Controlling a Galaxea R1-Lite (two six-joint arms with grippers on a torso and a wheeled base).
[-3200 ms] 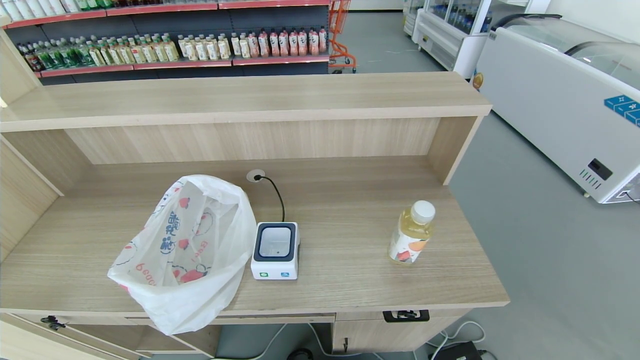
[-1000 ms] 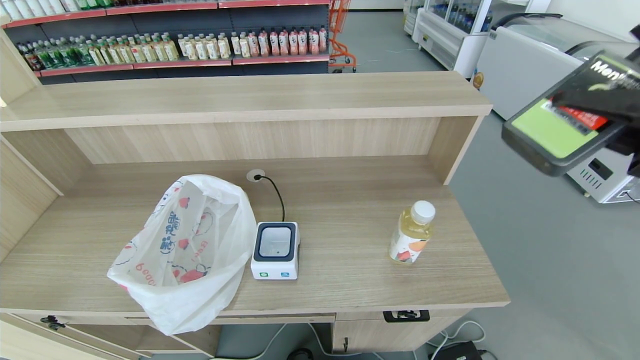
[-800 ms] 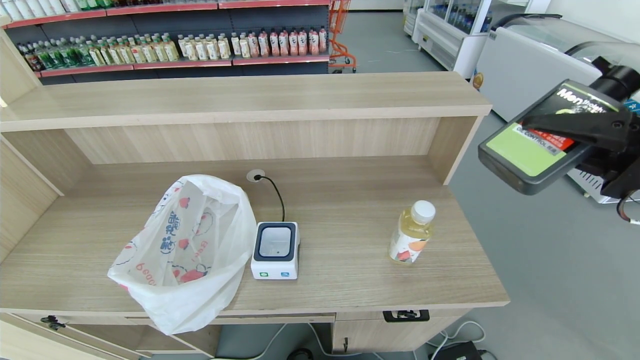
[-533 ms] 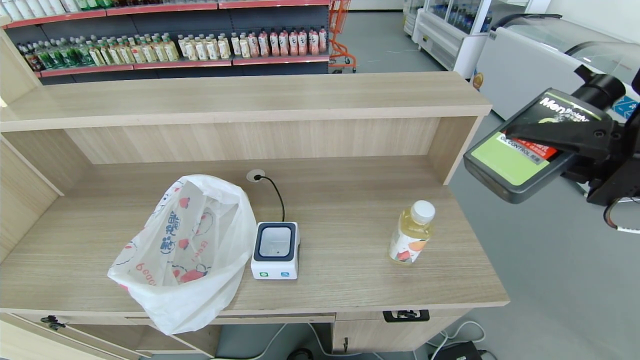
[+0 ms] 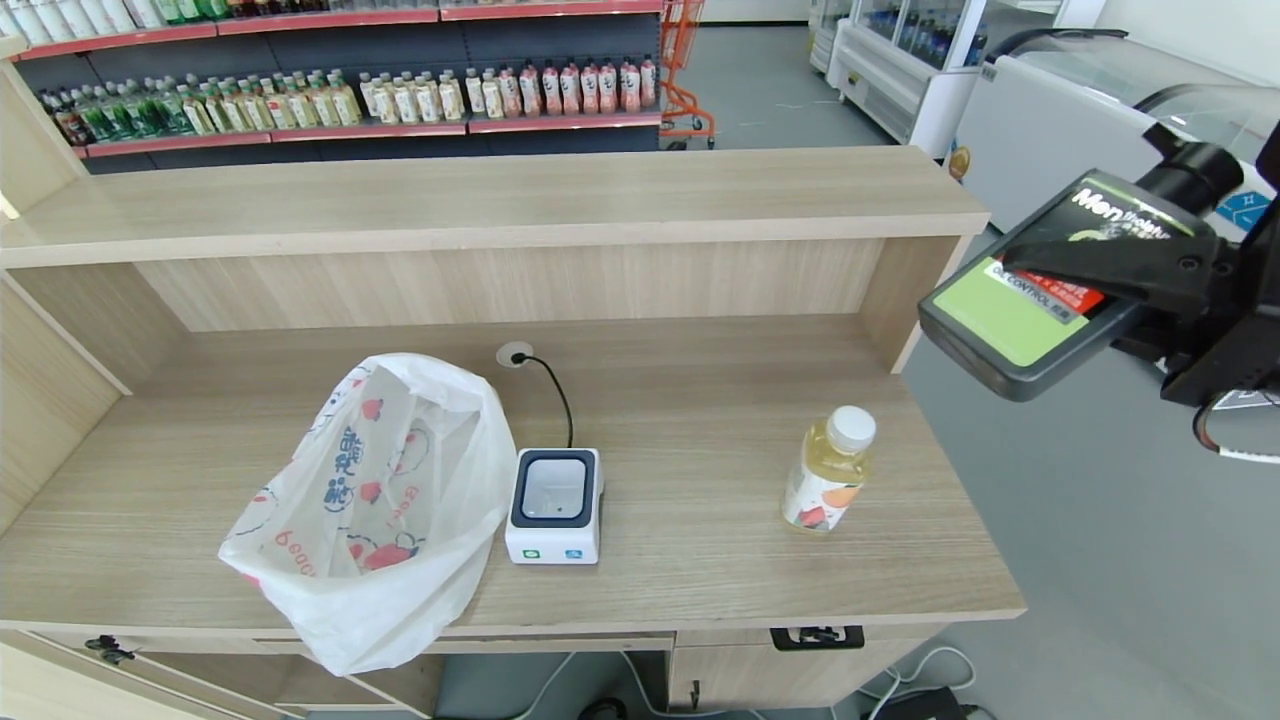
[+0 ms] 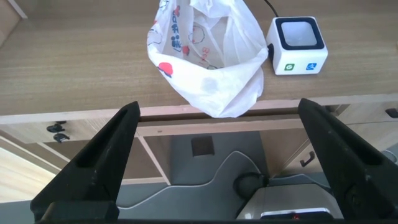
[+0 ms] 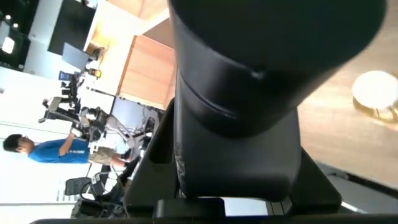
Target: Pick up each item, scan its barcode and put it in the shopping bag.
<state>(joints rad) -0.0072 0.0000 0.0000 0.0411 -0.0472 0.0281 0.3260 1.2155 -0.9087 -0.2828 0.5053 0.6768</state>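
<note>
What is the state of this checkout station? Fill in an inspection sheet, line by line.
Surface: wooden counter, bare between items.
Job's things: shopping bag, mouth open, at the left front, sagging over the edge; barcode scanner beside it; drink bottle upright on the right; dark flat bottle held in the air beyond the counter's right end.
Clutter: nothing seen.
Grippers: right gripper shut on the dark flat bottle; left gripper open, empty, in front of the counter.
Cables: scanner cable runs back to a grommet hole; floor cables under the counter.
Surroundings: shelves of drinks, chest freezers, orange trolley.
</note>
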